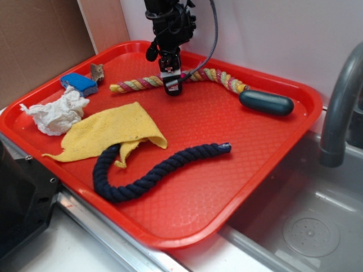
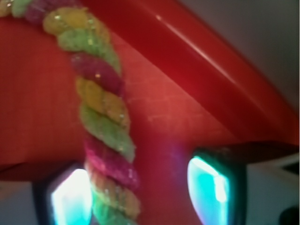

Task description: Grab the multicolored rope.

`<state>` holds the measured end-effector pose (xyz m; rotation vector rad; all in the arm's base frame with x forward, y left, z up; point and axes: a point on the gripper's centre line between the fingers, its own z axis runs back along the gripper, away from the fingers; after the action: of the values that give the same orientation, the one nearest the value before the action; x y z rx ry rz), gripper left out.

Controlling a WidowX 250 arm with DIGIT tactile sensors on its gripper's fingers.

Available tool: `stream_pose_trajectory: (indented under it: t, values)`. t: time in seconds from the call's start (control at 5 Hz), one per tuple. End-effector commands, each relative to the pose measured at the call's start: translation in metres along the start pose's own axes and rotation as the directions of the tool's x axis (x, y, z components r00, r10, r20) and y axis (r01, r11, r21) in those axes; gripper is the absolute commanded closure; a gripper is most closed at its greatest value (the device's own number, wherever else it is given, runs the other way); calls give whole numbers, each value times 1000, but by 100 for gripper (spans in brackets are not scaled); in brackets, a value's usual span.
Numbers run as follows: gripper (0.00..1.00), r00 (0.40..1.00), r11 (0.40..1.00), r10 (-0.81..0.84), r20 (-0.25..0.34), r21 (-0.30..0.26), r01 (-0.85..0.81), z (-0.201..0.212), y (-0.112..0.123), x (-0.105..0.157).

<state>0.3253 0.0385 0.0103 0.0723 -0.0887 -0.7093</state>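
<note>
The multicolored rope [image 1: 136, 84], twisted pink, yellow and pale green, lies along the back of the red tray [image 1: 187, 209]. My gripper [image 1: 172, 85] is low over the rope's middle, fingers pointing down. In the wrist view the rope [image 2: 101, 117] runs down between my two fingertips, close against the left fingertip [image 2: 70, 199], with a gap of bare tray to the right fingertip [image 2: 211, 190]. The gripper [image 2: 140, 194] is open around the rope, not closed on it.
A dark navy rope [image 1: 153, 173] curves across the tray's front. A yellow cloth [image 1: 110, 133], crumpled white paper [image 1: 57, 113], a blue sponge [image 1: 79, 83] and a dark green oblong object [image 1: 266, 102] also lie on the tray. A sink and faucet [image 1: 340, 107] stand right.
</note>
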Motion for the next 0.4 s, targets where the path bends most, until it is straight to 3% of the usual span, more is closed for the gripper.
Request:
stream_pose_trajectory:
  t: [0.0, 0.2]
  values:
    - [100, 998, 1000, 28, 48, 8, -29, 70, -40, -28]
    - [100, 987, 996, 88, 134, 1, -89, 121, -66, -44]
